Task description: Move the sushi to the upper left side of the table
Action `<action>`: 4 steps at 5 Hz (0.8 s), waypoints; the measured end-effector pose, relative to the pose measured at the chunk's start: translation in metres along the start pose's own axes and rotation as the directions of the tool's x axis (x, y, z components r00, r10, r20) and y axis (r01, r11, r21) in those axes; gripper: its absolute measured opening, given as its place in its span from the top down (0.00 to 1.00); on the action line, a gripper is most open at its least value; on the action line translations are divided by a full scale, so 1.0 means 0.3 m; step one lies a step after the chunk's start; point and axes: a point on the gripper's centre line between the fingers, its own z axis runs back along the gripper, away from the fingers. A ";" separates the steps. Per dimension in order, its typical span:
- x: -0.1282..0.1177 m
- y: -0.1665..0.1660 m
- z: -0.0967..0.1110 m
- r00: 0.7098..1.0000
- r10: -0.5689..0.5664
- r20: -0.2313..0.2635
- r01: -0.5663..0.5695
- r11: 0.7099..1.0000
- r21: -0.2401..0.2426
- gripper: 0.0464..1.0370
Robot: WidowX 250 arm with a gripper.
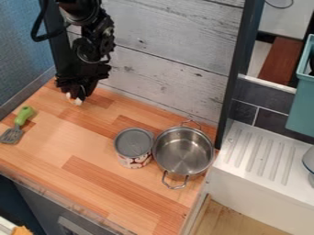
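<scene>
black tool (73,97), pale bits (78,102) at its tip, can't tell opening or hold

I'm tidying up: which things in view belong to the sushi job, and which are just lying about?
For the job:
- gripper
- wooden tabletop
- pale bit at the gripper, possibly the sushi; too small to tell

Lying about:
- green-handled spatula
- grey-topped can
- two-handled pot

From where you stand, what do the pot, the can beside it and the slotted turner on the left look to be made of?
The pot: shiny metal, likely stainless steel, going by its mirror-like glints. The can: probably metal, with a dull grey top and patterned side. The turner: smooth green handle, perhaps plastic; its grey slotted head could be metal or plastic.
</scene>
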 end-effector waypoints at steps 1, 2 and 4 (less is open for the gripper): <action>0.024 0.005 -0.007 1.000 0.012 -0.024 -0.013 0.999 -0.030 0.27; 0.008 -0.002 -0.035 0.998 -0.006 -0.067 0.005 1.000 -0.014 0.04; 0.005 -0.007 -0.018 0.997 -0.021 -0.069 0.022 0.999 0.024 0.04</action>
